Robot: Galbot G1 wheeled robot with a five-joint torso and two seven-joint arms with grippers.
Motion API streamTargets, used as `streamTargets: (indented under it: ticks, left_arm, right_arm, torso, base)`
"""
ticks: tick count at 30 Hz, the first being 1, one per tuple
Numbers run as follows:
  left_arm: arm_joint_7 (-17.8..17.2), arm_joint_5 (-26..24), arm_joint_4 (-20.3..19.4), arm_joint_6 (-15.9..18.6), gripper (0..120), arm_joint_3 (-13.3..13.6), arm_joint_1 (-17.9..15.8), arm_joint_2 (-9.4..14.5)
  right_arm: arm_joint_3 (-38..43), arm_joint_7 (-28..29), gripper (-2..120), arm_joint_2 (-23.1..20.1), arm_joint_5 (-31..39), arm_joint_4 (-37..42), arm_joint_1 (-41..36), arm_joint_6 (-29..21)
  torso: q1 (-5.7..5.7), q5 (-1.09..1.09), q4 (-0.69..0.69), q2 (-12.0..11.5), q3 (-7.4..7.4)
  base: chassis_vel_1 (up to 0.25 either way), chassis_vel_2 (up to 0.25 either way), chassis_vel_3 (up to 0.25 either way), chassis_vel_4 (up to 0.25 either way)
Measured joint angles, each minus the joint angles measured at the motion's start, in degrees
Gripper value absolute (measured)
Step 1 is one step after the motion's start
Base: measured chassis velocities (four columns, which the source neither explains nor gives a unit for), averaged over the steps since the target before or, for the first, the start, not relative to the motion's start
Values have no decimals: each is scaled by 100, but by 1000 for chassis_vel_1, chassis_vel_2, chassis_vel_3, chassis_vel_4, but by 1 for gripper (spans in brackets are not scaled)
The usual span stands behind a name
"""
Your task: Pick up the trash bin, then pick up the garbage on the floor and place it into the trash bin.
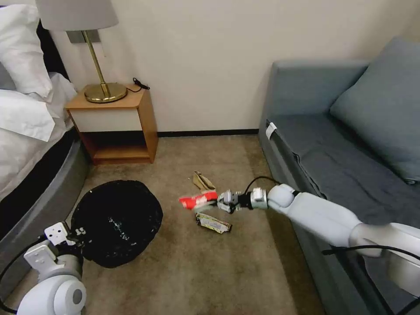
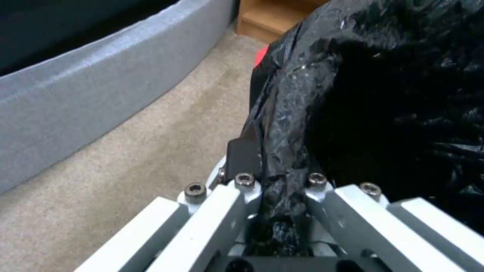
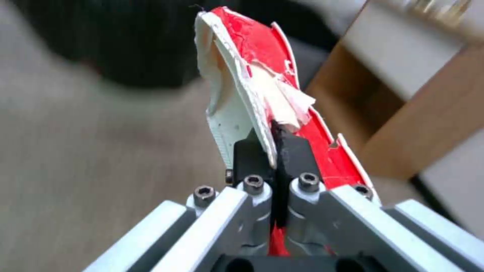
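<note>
Both grippers clamp: left gripper (image 2: 275,177) bin (image 1: 116,221); right gripper (image 3: 275,151) wrapper (image 3: 252,75).

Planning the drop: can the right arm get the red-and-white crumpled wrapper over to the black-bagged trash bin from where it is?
Probably yes. The right pincer is shut on the red-and-white crumpled wrapper, and only bare carpet lies between it and the round black-bagged trash bin, which the left pincer grips by its rim.

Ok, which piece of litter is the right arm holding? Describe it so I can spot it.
On the carpet between bin and sofa, find the right end effector. It is shut on the wrapper: red and white, unlike the tan paper and yellowish wrapper beside it.
</note>
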Motion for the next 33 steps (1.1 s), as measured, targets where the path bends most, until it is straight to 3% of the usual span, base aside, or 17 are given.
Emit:
streamTargets:
  ticks: [8, 10, 15, 21, 27, 33]
  left_arm:
    - [-8, 19, -10, -1, 2, 75, 13, -15]
    - [-8, 40, -26, -1, 2, 119, 9, -30]
    - [-13, 54, -86, 19, 2, 139, 7, -35]
    - [-15, 47, -135, 32, 2, 117, 4, -39]
    - [-17, 33, -172, 32, 2, 129, -6, -56]
    - [-17, 29, -202, 33, 2, 139, -9, -72]
  right_arm:
    - [90, 609, 0, -279, 518, 1278, -16, -375]
    - [50, 1163, 0, -322, 819, 1979, -28, -579]
    - [-349, 1941, 0, 13, 1257, 2746, 77, -937]
    - [-832, 2174, 0, 427, 1319, 2750, 181, -1078]
    - [-1301, 2383, 0, 1132, 1057, 2185, 152, -1103]
    - [-1325, 2351, 0, 1375, 717, 1761, 117, -1027]
  torso:
    - [0, -2, 1, 0, 0]
    - [0, -3, 0, 1, -1]
    - [0, -3, 2, 0, 0]
    - [0, -3, 1, 0, 0]
    - [0, -3, 2, 0, 0]
    - [0, -3, 1, 0, 0]
  base:
    - [0, 0, 0, 0]
    - [0, 0, 0, 0]
    - [0, 0, 0, 0]
    - [0, 0, 0, 0]
    - [0, 0, 0, 0]
    - [0, 0, 0, 0]
